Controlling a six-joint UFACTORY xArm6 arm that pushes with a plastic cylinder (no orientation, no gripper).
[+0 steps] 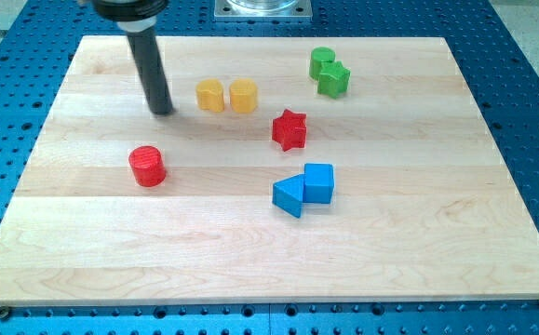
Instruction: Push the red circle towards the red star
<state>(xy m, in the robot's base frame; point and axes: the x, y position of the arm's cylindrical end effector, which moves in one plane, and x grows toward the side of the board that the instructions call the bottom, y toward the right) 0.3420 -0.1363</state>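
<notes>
Wooden bench (492, 233), blue perforated surround. Red circle (146, 166) sits left of red star (289, 129), well apart. My tip (162, 110) nearer the view's top than circle, not touching; no gripper. Likely light, stiff, slides easily; push its left side.

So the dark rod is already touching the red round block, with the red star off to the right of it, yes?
Not quite. In the camera view my tip stands apart from the red circle, nearer the view's top, beside the yellow blocks; it is not touching it. The red star is indeed off to the view's right.
</notes>
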